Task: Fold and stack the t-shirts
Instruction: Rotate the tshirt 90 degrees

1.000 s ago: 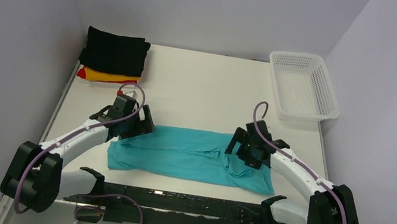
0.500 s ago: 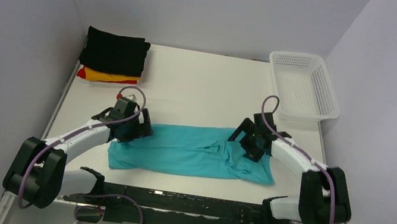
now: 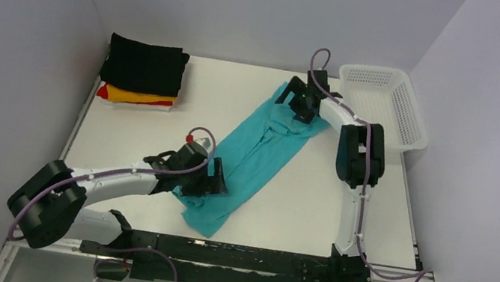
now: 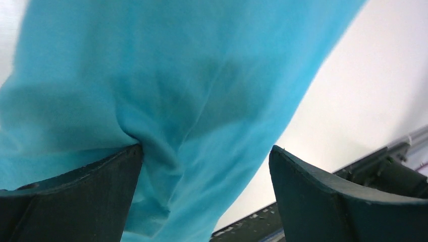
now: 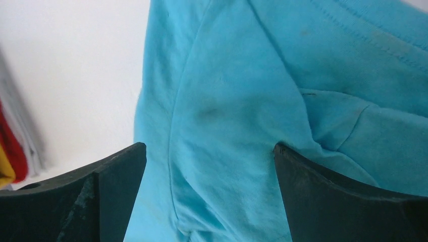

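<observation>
The teal t-shirt (image 3: 257, 150) lies stretched in a long diagonal band across the desk (image 3: 321, 198) — its near end left of centre, its far end close to the white mesh basket (image 3: 386, 73) at the far right corner. The left gripper (image 3: 214, 181) sits on the near end of the shirt with its jaws spread wide. In the left wrist view the cloth runs between the two dark fingers (image 4: 75, 191) and bunches into a crease against one of them. The right gripper (image 3: 300, 103), on an arm reaching far out, rests at the shirt's far end. Its jaws are likewise spread, and seamed cloth fills the gap between its fingers (image 5: 348, 201). At the far left corner, well apart from the teal shirt, sits a folded pile — a black t-shirt (image 3: 145, 65) on top, a yellow-orange t-shirt (image 3: 136, 98) under it, and a red edge (image 3: 102, 90) showing at the bottom.
</observation>
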`<state>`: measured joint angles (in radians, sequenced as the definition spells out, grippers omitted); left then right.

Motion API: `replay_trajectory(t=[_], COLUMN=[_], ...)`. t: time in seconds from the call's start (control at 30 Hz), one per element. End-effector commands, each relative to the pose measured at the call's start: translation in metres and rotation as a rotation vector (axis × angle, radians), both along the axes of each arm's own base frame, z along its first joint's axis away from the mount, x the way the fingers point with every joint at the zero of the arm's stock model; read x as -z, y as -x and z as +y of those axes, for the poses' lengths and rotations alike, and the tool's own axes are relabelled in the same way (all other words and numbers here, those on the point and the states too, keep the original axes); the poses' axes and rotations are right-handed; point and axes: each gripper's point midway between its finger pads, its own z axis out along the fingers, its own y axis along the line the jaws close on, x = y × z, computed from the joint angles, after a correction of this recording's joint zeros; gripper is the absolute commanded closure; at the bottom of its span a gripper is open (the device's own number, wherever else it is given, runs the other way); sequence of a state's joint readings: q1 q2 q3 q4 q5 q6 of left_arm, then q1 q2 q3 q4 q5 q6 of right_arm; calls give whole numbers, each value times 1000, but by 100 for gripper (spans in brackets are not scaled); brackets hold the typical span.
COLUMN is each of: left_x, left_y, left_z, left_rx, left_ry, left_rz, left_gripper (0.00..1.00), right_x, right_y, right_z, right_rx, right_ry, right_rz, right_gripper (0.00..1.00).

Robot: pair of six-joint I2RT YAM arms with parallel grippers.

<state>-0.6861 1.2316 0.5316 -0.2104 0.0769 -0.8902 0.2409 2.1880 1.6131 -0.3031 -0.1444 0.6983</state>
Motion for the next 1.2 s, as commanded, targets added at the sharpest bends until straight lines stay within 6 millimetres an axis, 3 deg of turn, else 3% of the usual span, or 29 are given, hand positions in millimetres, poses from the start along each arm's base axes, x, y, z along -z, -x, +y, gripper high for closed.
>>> replay_trajectory(t=[0.0, 0.1, 0.13, 0.2, 0.3, 0.47, 0.6, 0.73, 0.83, 0.9, 0.97, 1.0, 1.03, 1.07, 1.1, 1.13, 1.17], left_x=[-19, -22, -26, -21, -10, -12, -13, -24, -52, -69, -70, -67, -63, -62, -56, -53, -48], left_y=[3, 1, 1, 5, 13, 29, 44, 59, 67, 69, 62, 55, 49, 43, 40, 36, 32], left_z=[-62, -99, -115, -133, -139, -129, -111, -103, -108, -105, -87, -75, -62, -51, -43, -35, -28], left_rx=[60, 118, 143, 177, 207, 227, 333, 500, 617, 652, 598, 551, 503, 457, 429, 397, 365], left_ry=[120, 120, 139, 141, 101, 68, 16, 10, 107, 133, 62, 15, -23, -33, -30, -17, -8], left_rz=[-10, 3, 5, 32, 83, 78, 65, 9, -91, -155, -195, -213, -220, -224, -211, -206, -198], left_gripper=[1, 1, 1, 1, 1, 1, 1, 1, 1, 1, 1, 1, 1, 0, 1, 1, 0], right_x=[49, 51, 60, 55, 56, 29, -23, -108, -166, -186, -192, -204, -199, -171, -178, -146, -137], right_y=[-21, -50, -57, -72, -87, -107, -122, -125, -104, -77, -45, -21, -1, 25, 43, 74, 97], right_z=[17, 41, 48, 62, 73, 78, 75, 56, 44, 37, 25, 20, 13, 5, 0, -5, -6], right_rx=[-108, -141, -137, -130, -106, -95, -123, -163, -217, -245, -249, -242, -225, -210, -181, -169, -158], right_ry=[32, 7, -7, -53, -119, -145, -166, -120, -43, 7, 66, 82, 95, 110, 95, 87, 59], right_rz=[86, 50, 57, 38, 5, -100, -208, -357, -447, -451, -431, -440, -422, -357, -359, -285, -265], right_gripper=[1, 1, 1, 2, 3, 2, 0, 0, 0, 0, 0, 0, 0, 0, 0, 0, 0])
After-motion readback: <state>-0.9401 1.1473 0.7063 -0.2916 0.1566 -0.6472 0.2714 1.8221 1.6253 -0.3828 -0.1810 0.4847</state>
